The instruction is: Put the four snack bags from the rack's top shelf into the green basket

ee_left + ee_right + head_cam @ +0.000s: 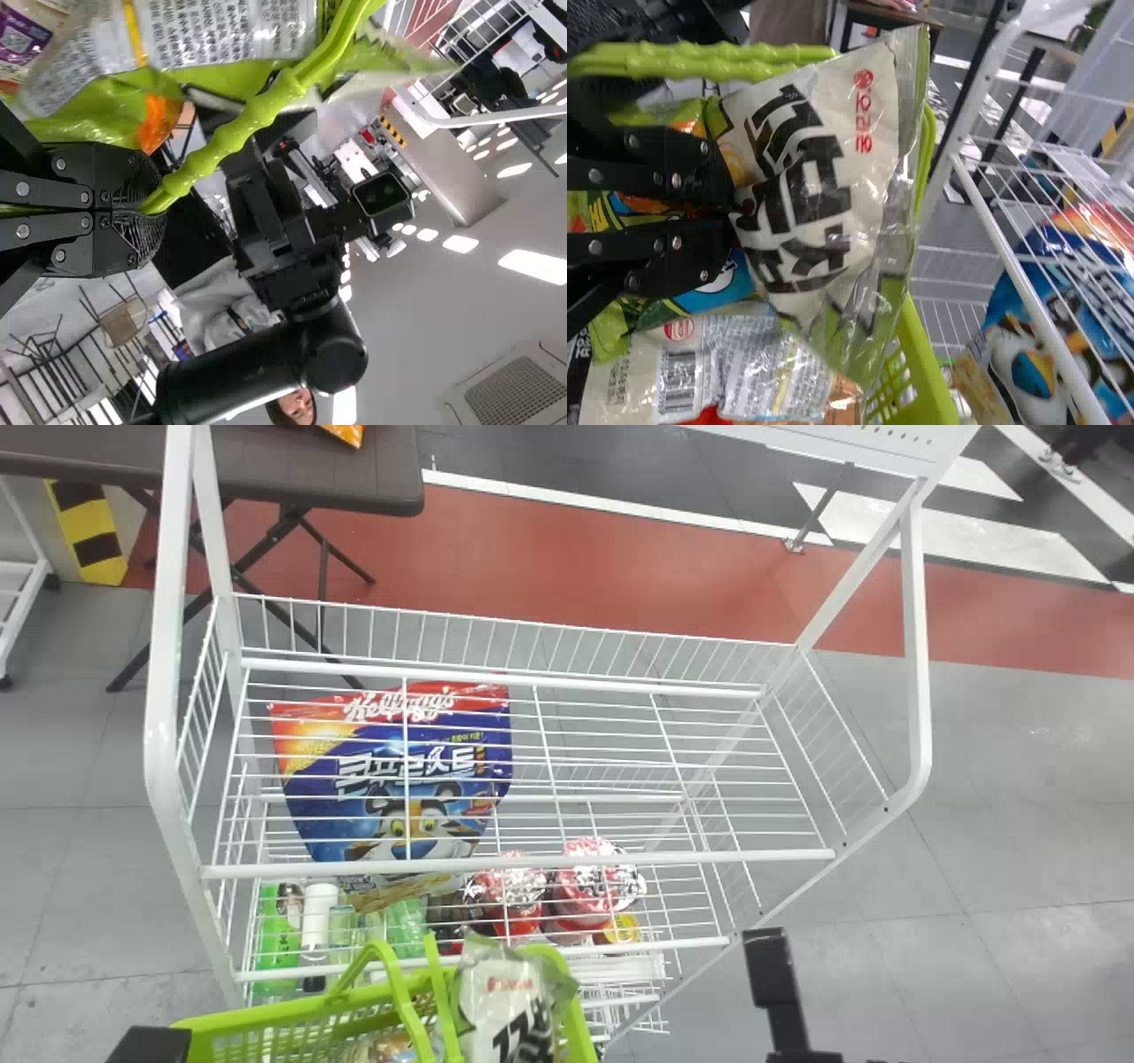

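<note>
Black-lettered snack bag (824, 195) pinched in closed right claw (735, 212), left claw (149, 209) shut round green basket handle (241, 122)

Ahead of the right gripper (733, 214), grey floor tiles (1001, 806) meet a red floor band (611, 571) edged in white. Ahead and to its left stands a dark table (230, 465) by yellow-and-black striping (89, 531); overhead, ceiling lights (540, 266) glow near a grille (514, 397).
</note>
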Action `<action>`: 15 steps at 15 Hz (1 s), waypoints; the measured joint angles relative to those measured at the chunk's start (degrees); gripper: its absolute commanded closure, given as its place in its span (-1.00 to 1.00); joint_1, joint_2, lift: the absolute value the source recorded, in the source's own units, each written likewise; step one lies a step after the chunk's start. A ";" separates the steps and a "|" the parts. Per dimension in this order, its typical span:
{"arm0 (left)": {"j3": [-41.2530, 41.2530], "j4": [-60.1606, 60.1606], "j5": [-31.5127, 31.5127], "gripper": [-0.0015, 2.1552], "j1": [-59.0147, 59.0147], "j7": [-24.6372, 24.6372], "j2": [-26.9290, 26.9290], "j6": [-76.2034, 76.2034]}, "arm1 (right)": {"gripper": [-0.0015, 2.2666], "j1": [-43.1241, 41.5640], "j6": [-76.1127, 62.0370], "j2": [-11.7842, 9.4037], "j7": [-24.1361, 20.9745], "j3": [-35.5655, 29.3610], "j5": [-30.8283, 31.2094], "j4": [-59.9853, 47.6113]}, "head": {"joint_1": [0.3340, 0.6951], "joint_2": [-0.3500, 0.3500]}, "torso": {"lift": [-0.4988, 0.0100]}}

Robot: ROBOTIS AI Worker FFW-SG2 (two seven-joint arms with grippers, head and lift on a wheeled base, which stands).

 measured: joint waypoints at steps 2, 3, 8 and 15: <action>-0.01 0.00 -0.11 0.43 -0.01 0.08 -0.12 -0.10 | -0.95 -0.96 0.00 -0.90 1.79 -3.72 0.45 0.51 | 1.00 -1.00 | 0.96; -0.03 0.00 -0.17 0.43 -0.11 0.10 -0.14 -0.11 | -0.95 -1.23 0.00 -1.83 3.97 -5.13 0.48 0.54 | 1.00 -1.00 | 0.96; -0.65 0.00 -0.50 0.43 -0.75 0.70 -0.15 0.20 | -0.95 -1.37 0.00 -2.57 7.79 -7.37 0.19 -2.92 | 1.00 -1.00 | 0.96; -0.64 -0.08 -0.49 0.43 -0.72 0.76 -0.14 0.40 | -0.95 -0.12 0.00 0.35 7.75 -7.54 6.34 -11.63 | 1.00 -1.00 | 0.96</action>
